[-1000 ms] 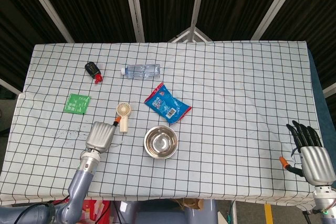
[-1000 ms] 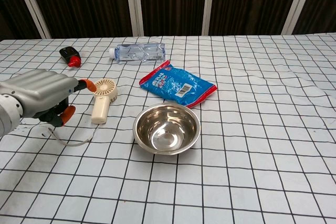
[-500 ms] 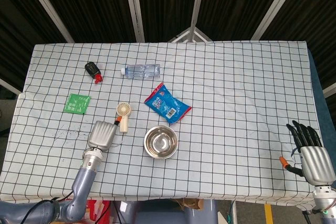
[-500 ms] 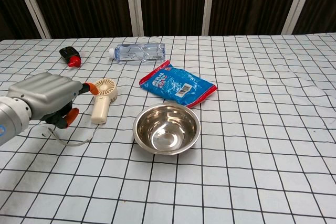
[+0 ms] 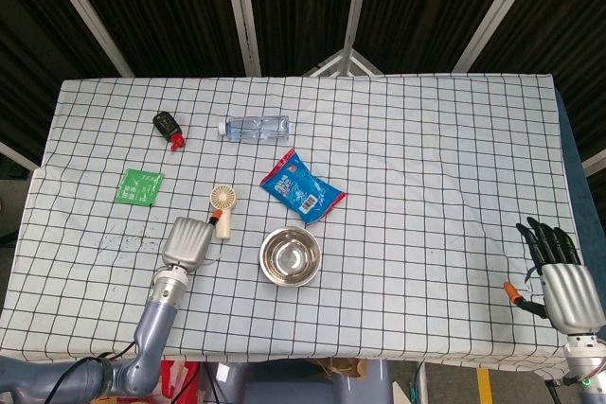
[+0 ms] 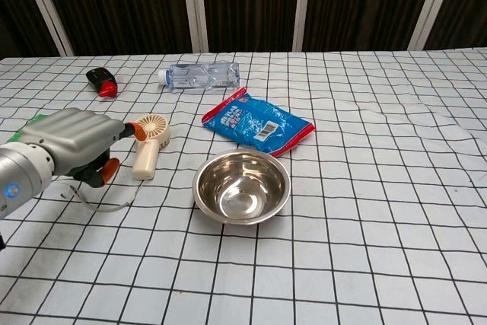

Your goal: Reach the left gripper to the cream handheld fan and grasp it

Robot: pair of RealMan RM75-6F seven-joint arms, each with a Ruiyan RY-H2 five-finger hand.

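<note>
Left hand point(image 6: 72, 141) has edged closer to fan point(image 6: 148, 144).

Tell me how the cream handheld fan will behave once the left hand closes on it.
The cream handheld fan looks like rigid plastic, so probably stiff and light. Lying flat with a round head and narrow handle, it may pivot or slide on the checked cloth if the left hand nudges it. The guard over its blades could be fragile.
</note>
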